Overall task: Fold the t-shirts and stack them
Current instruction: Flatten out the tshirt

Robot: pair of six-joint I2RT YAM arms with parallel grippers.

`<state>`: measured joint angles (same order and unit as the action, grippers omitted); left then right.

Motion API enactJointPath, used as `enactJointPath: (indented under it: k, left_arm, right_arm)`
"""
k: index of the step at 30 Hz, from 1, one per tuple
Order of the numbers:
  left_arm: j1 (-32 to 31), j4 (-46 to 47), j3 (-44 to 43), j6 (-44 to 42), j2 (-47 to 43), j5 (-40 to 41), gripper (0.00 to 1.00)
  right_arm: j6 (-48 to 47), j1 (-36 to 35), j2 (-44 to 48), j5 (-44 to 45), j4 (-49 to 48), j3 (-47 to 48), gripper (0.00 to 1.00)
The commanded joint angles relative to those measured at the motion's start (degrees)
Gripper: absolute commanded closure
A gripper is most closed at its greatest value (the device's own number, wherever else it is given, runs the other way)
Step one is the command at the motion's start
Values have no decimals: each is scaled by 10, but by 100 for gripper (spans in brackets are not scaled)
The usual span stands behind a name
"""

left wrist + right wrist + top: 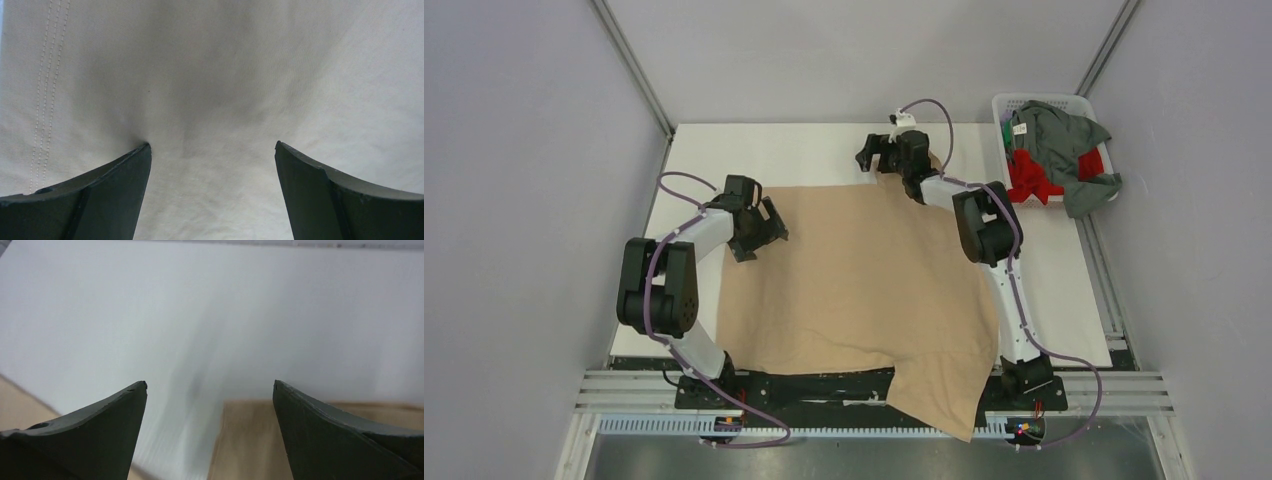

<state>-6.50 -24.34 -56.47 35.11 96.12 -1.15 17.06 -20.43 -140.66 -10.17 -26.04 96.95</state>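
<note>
Nearest me, one corner of the tan t-shirt (pixel 864 290) hung over the table's near edge, draped across the rail (pixel 824 385) btwn my two arm bases. The rest of it lay spread flat, covering most of the table (pixel 724 150) centre, a few soft wrinkles only.

My left gripper (pixel 767 232) sat over the shirt's far-left corner area, pointed down at the cloth. Left wrist cam: jaws wide apart, nothing btwn them, tan fabric filling the whole view. A small pucker showed where one fingertip (pixel 142 150) met the cloth, so that tip was touching or v. close; can't tell about the other. Rows of hem stitching (pixel 42 100) ran along the left side of that view.

Further out, my right gripper (pixel 874 160) was at the shirt's far edge, right of centre. Right wrist cam: jaws spread apart too, holding nothing, bare white table ahead and tan cloth edges low in the frame. View was blurry; can't tell whether the tips touched anything.

Farthest, at the table's far-right corner, the white basket (pixel 1004 105) held the grey-green t-shirt (pixel 1064 140), bunched up and spilling over the right rim, white neck label (pixel 1020 129) showing. The red t-shirt (pixel 1029 178) was crumpled beneath it, partly covered.
</note>
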Motion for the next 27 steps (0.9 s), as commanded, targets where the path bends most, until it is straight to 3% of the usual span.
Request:
enactJointPath:
  k: [1,5,13,20,27]
  left_arm:
    - [3,1,12,-20,32,27,0]
    - [3,-5,4,-5,13,40,0]
    - [0,-47,-67,20,-34,77,0]
    - [-31,-128,-74,42,-68,146,0]
    - [-34,-137,-79,52,-15,143,0]
  right_arm:
    - [-4,-2,-67,41,54,150,2]
    - [-56,-2,-19,46,83,132,2]
    - [-152,-1,222,117,149,-73,2]
    - [-147,-1,390,195,152,-342,2]
    - [-99,0,462,175,165,-495,2]
